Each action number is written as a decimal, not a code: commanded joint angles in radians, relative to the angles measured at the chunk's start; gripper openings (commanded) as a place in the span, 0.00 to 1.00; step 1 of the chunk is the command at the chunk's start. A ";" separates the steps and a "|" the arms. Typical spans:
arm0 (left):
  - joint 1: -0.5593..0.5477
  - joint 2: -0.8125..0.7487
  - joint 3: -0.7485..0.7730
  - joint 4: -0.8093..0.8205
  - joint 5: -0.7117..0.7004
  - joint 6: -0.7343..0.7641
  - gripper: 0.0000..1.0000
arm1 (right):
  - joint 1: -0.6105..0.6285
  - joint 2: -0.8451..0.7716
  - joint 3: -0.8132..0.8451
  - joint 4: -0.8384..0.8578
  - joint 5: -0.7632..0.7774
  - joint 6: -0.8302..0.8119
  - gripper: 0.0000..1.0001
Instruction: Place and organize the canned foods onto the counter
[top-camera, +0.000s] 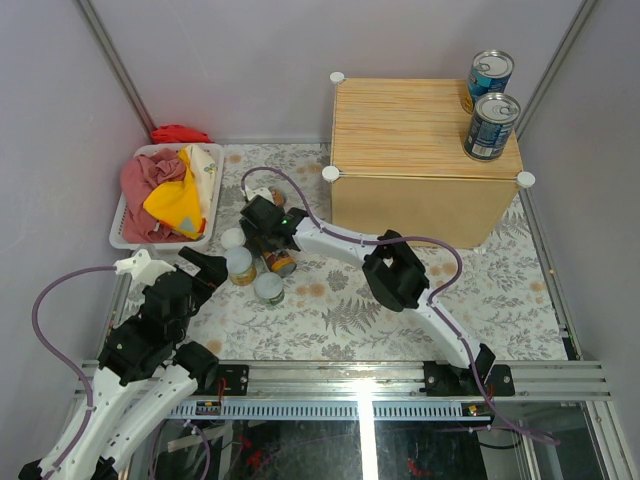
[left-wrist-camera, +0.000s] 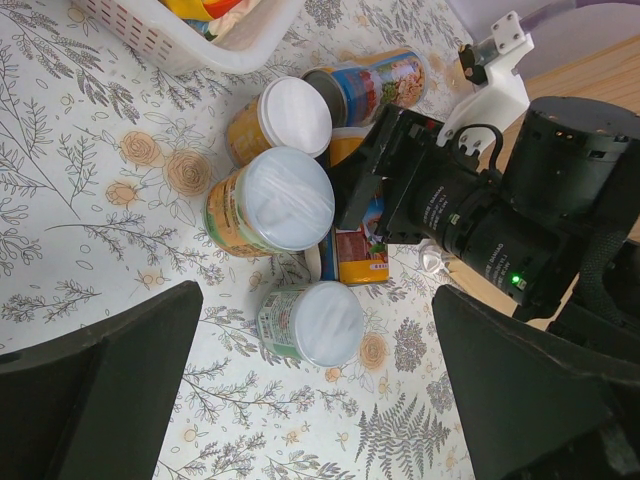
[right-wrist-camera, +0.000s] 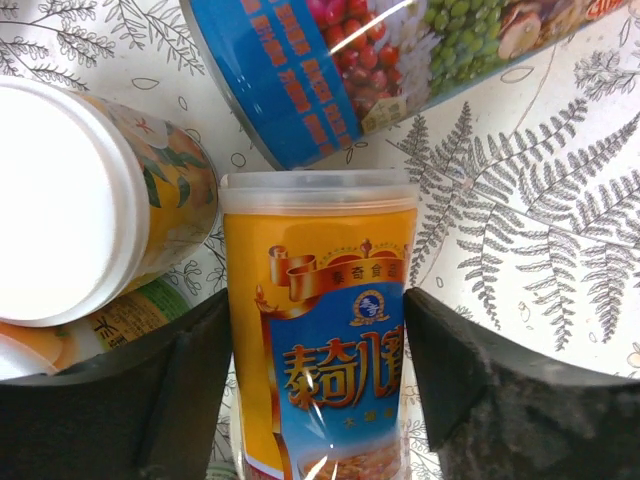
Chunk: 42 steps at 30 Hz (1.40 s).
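Two blue-labelled tins (top-camera: 490, 72) (top-camera: 491, 125) stand on the right end of the wood-grain counter (top-camera: 410, 130). My right gripper (top-camera: 272, 245) reaches into a cluster of cans left of the counter. In the right wrist view it (right-wrist-camera: 318, 390) is closing on an orange-yellow jar with a blue label (right-wrist-camera: 320, 330) lying on the table. A slim multicoloured can (right-wrist-camera: 380, 60) lies just beyond, and a white-lidded jar (right-wrist-camera: 70, 200) sits at the left. My left gripper (left-wrist-camera: 315, 400) is open and empty, held high and well away from a short pale-lidded green can (left-wrist-camera: 310, 322). Two white-lidded orange jars (left-wrist-camera: 270, 200) (left-wrist-camera: 285, 118) stand behind it.
A white basket (top-camera: 125, 225) holding red and yellow cloths sits at the far left, with a red cloth (top-camera: 180, 133) behind it. Floral table covering (top-camera: 480, 300) lies bare in front of the counter. Grey walls close in both sides.
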 joint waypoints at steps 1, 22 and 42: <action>-0.009 -0.002 -0.010 0.029 -0.019 0.009 1.00 | -0.014 0.002 0.067 -0.016 -0.020 -0.010 0.68; -0.009 -0.002 -0.008 0.029 -0.012 0.010 1.00 | -0.006 -0.176 -0.065 0.050 0.050 -0.066 0.05; -0.009 -0.008 -0.011 0.029 -0.009 0.005 1.00 | 0.022 -0.364 -0.200 0.157 0.139 -0.140 0.00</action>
